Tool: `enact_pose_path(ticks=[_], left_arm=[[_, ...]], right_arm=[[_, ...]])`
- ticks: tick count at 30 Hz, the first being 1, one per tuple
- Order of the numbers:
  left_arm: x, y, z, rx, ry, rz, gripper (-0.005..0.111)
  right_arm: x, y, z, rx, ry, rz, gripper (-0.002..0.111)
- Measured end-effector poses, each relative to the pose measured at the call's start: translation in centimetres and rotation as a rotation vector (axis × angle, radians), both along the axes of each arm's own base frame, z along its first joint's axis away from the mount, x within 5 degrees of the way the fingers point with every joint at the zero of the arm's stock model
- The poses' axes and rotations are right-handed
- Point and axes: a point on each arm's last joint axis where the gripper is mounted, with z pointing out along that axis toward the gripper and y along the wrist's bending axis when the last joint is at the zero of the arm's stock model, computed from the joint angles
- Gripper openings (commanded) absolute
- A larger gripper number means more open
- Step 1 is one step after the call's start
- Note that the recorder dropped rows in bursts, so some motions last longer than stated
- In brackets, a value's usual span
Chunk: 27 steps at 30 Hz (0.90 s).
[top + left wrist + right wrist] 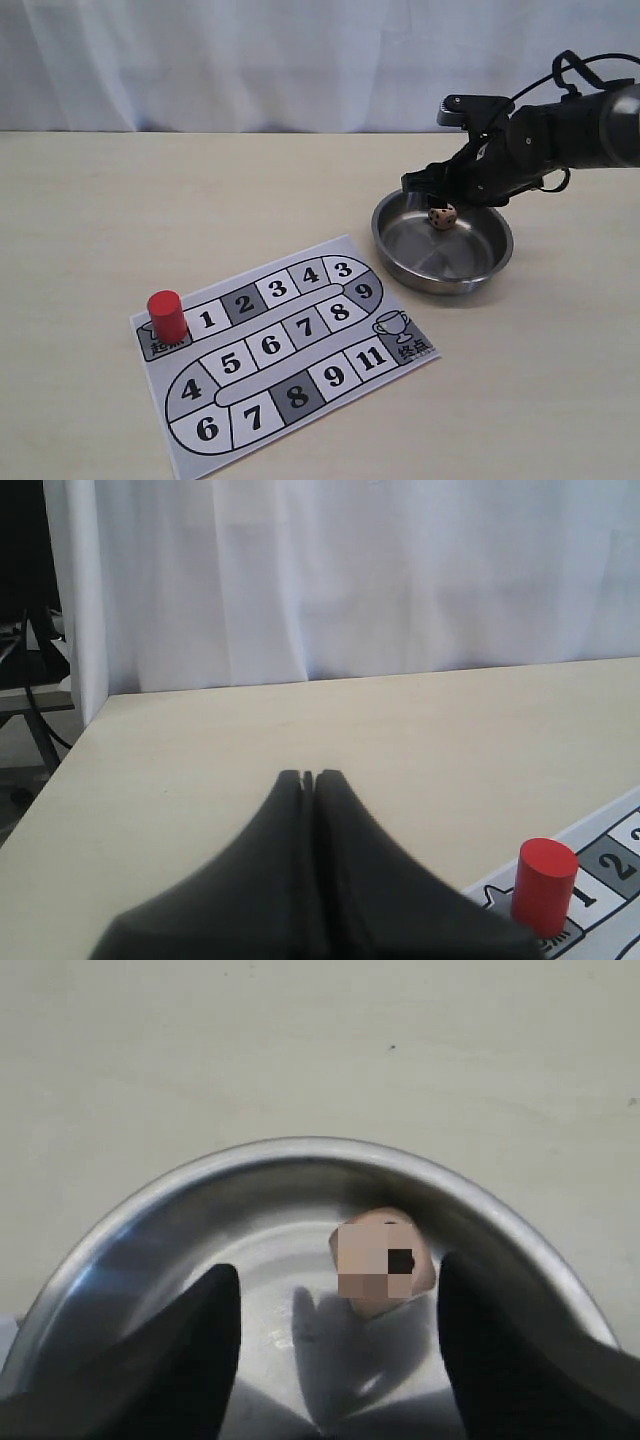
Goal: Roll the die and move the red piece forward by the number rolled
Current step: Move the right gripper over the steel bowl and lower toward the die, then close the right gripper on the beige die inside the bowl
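Over the steel bowl [445,284], your right jaws stood wide, with the die [442,217] loose between them and touching neither. I judge you placed them there so the roll would land inside the rim. Your left jaws were pressed shut and empty, parked near the red piece [167,316], which stood upright on the start square of the board [300,395], awaiting its count.

My right arm [575,130] reaches in from the right side of the exterior view, wrist pitched downward. The right gripper [443,198] hangs low, its jaws spread wide apart. My left gripper [308,780] sits roughly level, both fingers pressed flat together.
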Motion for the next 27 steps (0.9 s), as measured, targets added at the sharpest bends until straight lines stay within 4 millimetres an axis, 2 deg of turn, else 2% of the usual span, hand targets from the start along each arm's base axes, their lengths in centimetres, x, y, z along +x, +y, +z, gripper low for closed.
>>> enact_pose_path(ticks=[7,16,27], left_arm=[[0.0,0.0,0.0,0.0,0.0,0.0,0.0],[0.0,0.0,0.0,0.0,0.0,0.0,0.0],[0.0,0.0,0.0,0.0,0.0,0.0,0.0]], right_arm=[[0.7,0.1,-3.3,-0.011,0.003,0.012,0.056],[0.9,0.2,-3.3,-0.005,-0.025,0.013,0.056],[1.0,0.2,-4.9,-0.008,-0.01,0.016,0.056]])
